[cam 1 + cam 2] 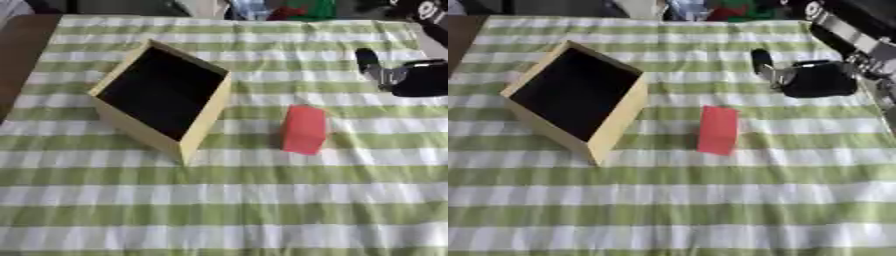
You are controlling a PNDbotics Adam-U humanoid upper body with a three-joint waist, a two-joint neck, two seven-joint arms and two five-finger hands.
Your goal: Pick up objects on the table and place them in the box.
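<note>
On green-striped cloth (262,200), box (203,125) beside red block (304,129)

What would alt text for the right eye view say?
A red block lies on a green-and-white striped tablecloth, apart from an open, dark-lined yellow box to its left. The robot's black right hand is above the cloth beyond the block, not touching it.

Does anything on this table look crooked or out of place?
Only the box: it sits turned at an angle to the cloth's stripes. The red block lies beside it, not yet inside. Nothing looks spilled or damaged.
</note>
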